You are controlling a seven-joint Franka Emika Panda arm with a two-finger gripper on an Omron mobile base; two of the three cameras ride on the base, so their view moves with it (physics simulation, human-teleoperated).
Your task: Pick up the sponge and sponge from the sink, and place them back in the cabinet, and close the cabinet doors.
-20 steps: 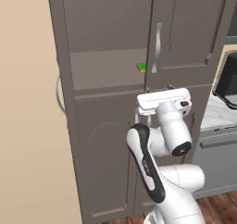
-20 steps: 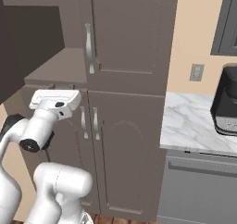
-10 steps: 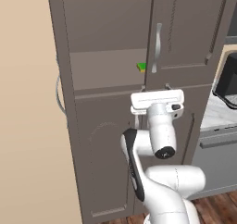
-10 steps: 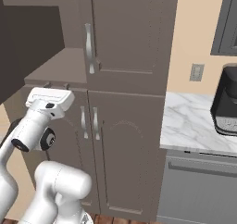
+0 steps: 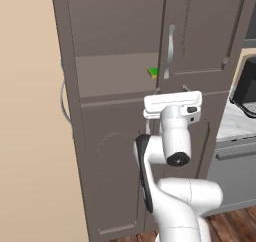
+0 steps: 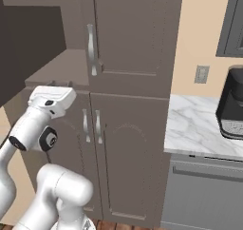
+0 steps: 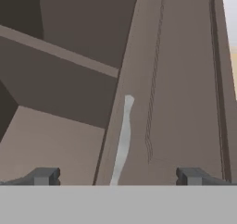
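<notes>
Kitchen, tall cabinet [image 5: 120, 151] beside marble counter [image 6: 199, 129]. Your gripper [image 7: 118, 177] is empty, jaws spread wide, facing the shut upper door [image 7: 180, 79] and its silver handle [image 7: 122, 140]; likely lining up for door work. One sponge [image 5: 152, 72] visible, on shelf [image 5: 112, 81] at its right edge by the door; I count 1, the 2nd can't be located. Left upper side stands open, so closing not yet done.

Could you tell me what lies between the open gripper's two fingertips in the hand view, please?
The closed upper cabinet door and its silver handle, seen ahead between the gripper tips in the hand view.
</notes>
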